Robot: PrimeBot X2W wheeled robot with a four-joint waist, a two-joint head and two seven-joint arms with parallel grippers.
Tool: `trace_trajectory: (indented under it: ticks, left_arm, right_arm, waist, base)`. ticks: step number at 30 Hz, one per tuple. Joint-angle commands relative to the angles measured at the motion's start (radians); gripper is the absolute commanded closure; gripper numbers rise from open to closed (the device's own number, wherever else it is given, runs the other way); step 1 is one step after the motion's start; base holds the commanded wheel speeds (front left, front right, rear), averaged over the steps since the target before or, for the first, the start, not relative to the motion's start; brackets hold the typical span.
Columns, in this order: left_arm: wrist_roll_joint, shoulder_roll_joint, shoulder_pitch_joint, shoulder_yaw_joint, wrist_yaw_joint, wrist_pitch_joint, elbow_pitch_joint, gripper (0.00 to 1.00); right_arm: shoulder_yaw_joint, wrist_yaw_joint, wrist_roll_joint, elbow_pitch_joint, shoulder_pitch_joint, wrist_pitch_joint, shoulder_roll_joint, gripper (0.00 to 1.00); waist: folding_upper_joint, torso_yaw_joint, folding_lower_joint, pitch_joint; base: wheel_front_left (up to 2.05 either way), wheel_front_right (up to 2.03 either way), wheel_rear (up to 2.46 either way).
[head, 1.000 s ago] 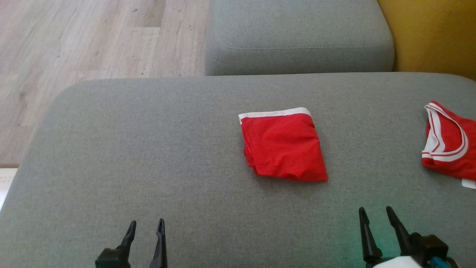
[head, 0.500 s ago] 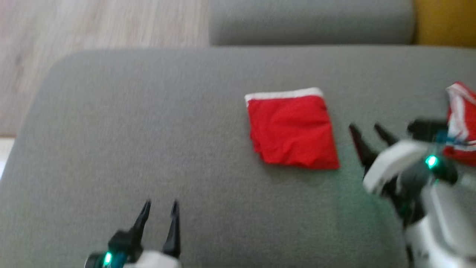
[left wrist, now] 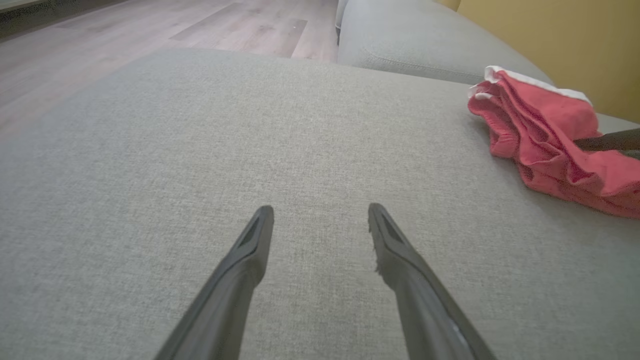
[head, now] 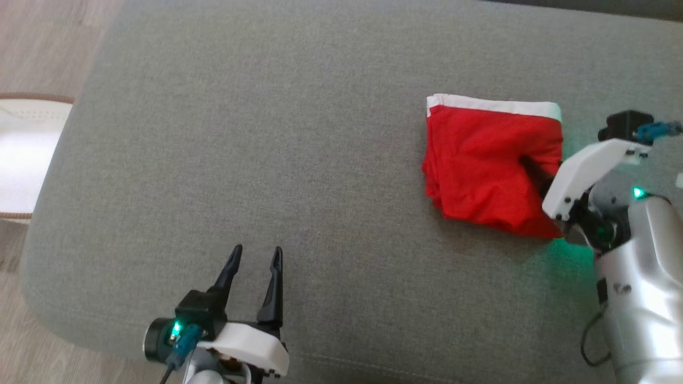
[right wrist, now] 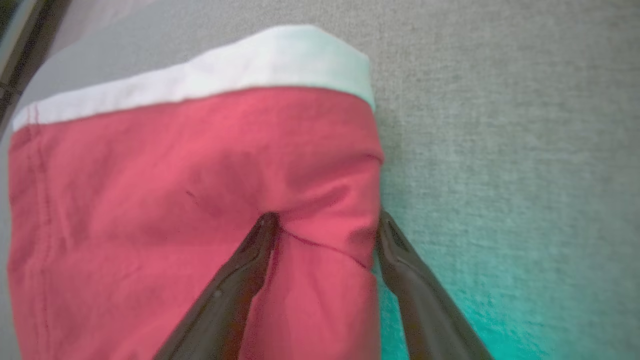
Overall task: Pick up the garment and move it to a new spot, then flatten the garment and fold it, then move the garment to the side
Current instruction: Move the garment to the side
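The red garment (head: 491, 165) lies folded into a rough square on the grey sofa seat (head: 267, 133), toward 3 o'clock in the head view. Its white waistband runs along the 12 o'clock edge, and the layered folds show at its 9 o'clock side.

The right gripper (right wrist: 326, 217) reaches in from 4 o'clock over the garment's 3 o'clock edge. Its fingers (right wrist: 240, 280) are spread apart and not clamped. In the right wrist view, one presses into the red cloth and makes a crease. The other sits just beside the garment's edge, against the grey fabric, with a strip of cloth between the two. In the head view only one dark finger shows on the cloth; the white wrist cover hides the other.

The left gripper (head: 257, 250) is at 7 o'clock, well apart from the garment. Its fingers are apart over bare seat and hold nothing. In the left wrist view the garment (left wrist: 540, 135) sits at 2 o'clock, with a second grey cushion (left wrist: 400, 45) and a yellow wall (left wrist: 550, 35) behind it. Wooden floor (head: 48, 48) shows at 10 o'clock.
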Motion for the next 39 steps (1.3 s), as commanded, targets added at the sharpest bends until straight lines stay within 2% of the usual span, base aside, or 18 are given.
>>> trace_trajectory:
  ticks: [1, 5, 7, 14, 16, 18, 24, 29, 30, 31, 32, 39]
  left_arm:
    - [-0.004, -0.003, -0.035, 0.027, 0.007, -0.006, -0.028, 0.00]
    - [-0.003, -0.003, -0.036, 0.036, 0.016, -0.006, -0.032, 0.00]
    - [0.004, -0.003, -0.036, 0.044, 0.015, -0.006, -0.034, 0.00]
    - [0.045, -0.003, -0.037, 0.067, -0.011, -0.006, -0.034, 0.00]
    - [0.051, -0.003, -0.042, 0.066, -0.017, -0.006, -0.032, 0.00]
    - [0.067, -0.002, -0.056, 0.063, -0.032, -0.006, -0.030, 0.00]
    - [0.084, -0.002, -0.072, 0.059, -0.049, -0.006, -0.028, 0.00]
    - [0.089, -0.002, -0.063, 0.066, -0.050, -0.006, -0.020, 0.00]
    - [0.089, -0.002, -0.062, 0.069, -0.048, -0.006, -0.022, 0.00]
    - [0.089, -0.002, -0.061, 0.071, -0.048, -0.006, -0.023, 0.00]
    - [0.089, -0.002, -0.060, 0.074, -0.047, -0.006, -0.025, 0.00]
    - [0.082, -0.003, -0.047, 0.093, -0.038, -0.006, -0.030, 0.00]
  right_arm:
    - [0.010, 0.007, 0.009, -0.019, -0.045, 0.000, 0.016, 1.00]
    - [-0.012, 0.007, 0.049, -0.001, -0.095, -0.039, 0.034, 1.00]
    - [-0.004, 0.007, 0.048, -0.007, -0.118, -0.060, 0.020, 1.00]
    - [-0.023, 0.007, 0.054, -0.038, -0.201, -0.073, -0.101, 1.00]
    - [-0.036, 0.007, 0.051, -0.040, -0.211, -0.071, -0.124, 1.00]
    - [-0.069, 0.007, 0.023, -0.041, -0.232, -0.048, -0.181, 1.00]
    - [-0.156, 0.007, -0.053, -0.026, -0.258, -0.032, -0.289, 1.00]
    - [-0.230, 0.007, -0.162, 0.004, -0.276, -0.086, -0.316, 1.00]
    - [-0.244, 0.007, -0.189, 0.007, -0.281, -0.106, -0.321, 0.72]
    - [-0.255, 0.007, -0.220, 0.010, -0.283, -0.124, -0.326, 0.27]
    - [-0.262, 0.007, -0.250, 0.014, -0.284, -0.135, -0.330, 0.00]
    - [-0.225, 0.007, -0.400, 0.005, -0.260, -0.145, -0.366, 0.00]
  waist:
    - [0.0000, 0.005, -0.0001, 0.014]
    - [0.0000, -0.045, -0.0001, 0.019]
    - [0.0000, -0.088, -0.0001, 0.021]
    - [0.0000, -0.271, -0.0001, 0.030]
    - [0.0000, -0.288, -0.0001, 0.034]
    - [0.0000, -0.330, -0.0001, 0.047]
    - [0.0000, -0.347, -0.0001, 0.080]
    - [0.0000, -0.322, -0.0001, 0.096]
    - [0.0000, -0.316, -0.0001, 0.101]
    - [0.0000, -0.311, -0.0001, 0.103]
    - [0.0000, -0.307, -0.0001, 0.105]
    - [0.0000, -0.304, -0.0001, 0.079]
  base:
    - [0.00, 0.00, 0.00]
    - [0.00, 0.00, 0.00]
    - [0.00, 0.00, 0.00]
    - [0.00, 0.00, 0.00]
    - [0.00, 0.00, 0.00]
    - [0.00, 0.00, 0.00]
    - [0.00, 0.00, 0.00]
    - [0.00, 0.00, 0.00]
    - [0.00, 0.00, 0.00]
    - [0.00, 0.00, 0.00]
    - [0.00, 0.00, 0.00]
    - [0.00, 0.00, 0.00]
